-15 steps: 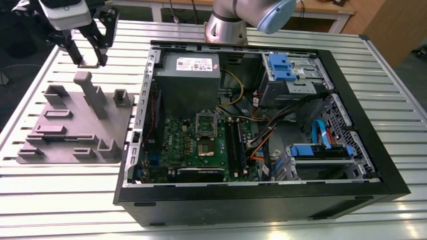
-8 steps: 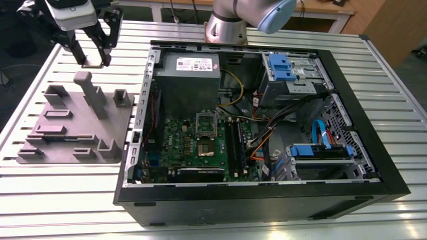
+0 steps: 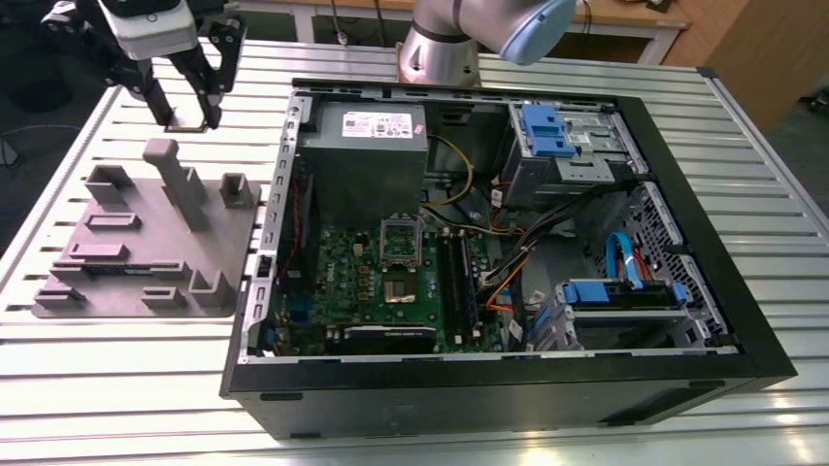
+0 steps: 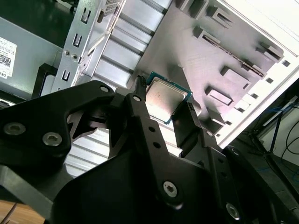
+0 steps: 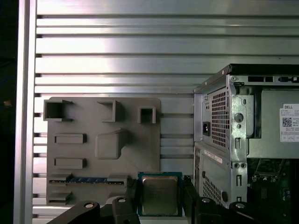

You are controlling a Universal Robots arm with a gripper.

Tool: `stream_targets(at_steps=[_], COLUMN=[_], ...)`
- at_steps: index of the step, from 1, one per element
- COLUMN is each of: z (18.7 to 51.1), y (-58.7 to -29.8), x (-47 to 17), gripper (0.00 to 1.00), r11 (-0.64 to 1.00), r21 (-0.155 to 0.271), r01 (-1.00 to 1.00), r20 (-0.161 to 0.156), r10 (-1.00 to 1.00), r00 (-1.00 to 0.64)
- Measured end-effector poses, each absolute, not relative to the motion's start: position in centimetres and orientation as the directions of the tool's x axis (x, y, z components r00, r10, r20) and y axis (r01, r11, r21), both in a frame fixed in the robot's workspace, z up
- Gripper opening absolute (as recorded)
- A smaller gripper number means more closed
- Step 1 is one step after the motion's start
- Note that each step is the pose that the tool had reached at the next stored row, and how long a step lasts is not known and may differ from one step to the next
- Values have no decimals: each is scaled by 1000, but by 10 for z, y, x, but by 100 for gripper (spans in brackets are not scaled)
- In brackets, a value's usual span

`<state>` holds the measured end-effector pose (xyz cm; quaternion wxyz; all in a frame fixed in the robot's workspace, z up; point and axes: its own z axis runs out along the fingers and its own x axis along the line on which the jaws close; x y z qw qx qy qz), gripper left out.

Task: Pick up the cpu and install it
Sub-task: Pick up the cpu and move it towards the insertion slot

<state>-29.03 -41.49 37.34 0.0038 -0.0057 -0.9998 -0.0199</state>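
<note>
Nearest the lens in both wrist views: the black claw (image 5: 160, 186), clenched on the cpu (image 5: 160, 198). One finger presses each of two opposite edges, and the silvery metal top is exposed between them.

Exterior view, from its left to its right:
- The claw hangs over the slatted metal desk (image 3: 116, 388), at the far end of a grey fixture plate (image 3: 149, 243). It holds the cpu outside the computer case.
- The fixture plate lies flat on the desk and carries moulded pockets and an upright post (image 3: 182, 184).
- Just beside the plate stands the open computer case (image 3: 518, 398), lying on its side with its interior facing up.
- Inside the case, a grey power supply (image 3: 369, 146) sits at the far end. The green motherboard (image 3: 388, 291) lies nearer the camera.
- The long black memory slots (image 3: 456, 277) run along the motherboard's right part.
- Bundled cables (image 3: 518, 262) cross the middle of the case.
- Blue-fronted drive bays (image 3: 550, 131) occupy the far right corner, and a second blue bracket (image 3: 622, 291) sits nearer the camera.
- The arm's base (image 3: 441, 53) rises behind the case.
</note>
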Motion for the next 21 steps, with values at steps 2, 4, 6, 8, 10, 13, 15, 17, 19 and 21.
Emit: stream_targets(at_steps=[2,4,6,8,10,13,15,17,19,21], z=[373,373,373,373,373,373,373,373,373,373], y=[-415,-415,-415,-415,-415,-415,-415,-415,-415,-415], x=[-289,-288,-287,-286,-283,-279,-276,-272,-268,-265], gripper=[47,47,47,47,47,47,47,47,47,47], r11=[999,999,999,999,999,999,999,999,999,999], r21=[40,40,40,40,40,40,40,40,40,40], r01=[12,12,12,12,12,12,12,12,12,12], r20=[8,8,8,8,8,8,8,8,8,8], r10=[11,11,11,11,11,11,12,12,12,12], r00=[-1000,-1000,-1000,-1000,-1000,-1000,-1000,-1000,-1000,-1000])
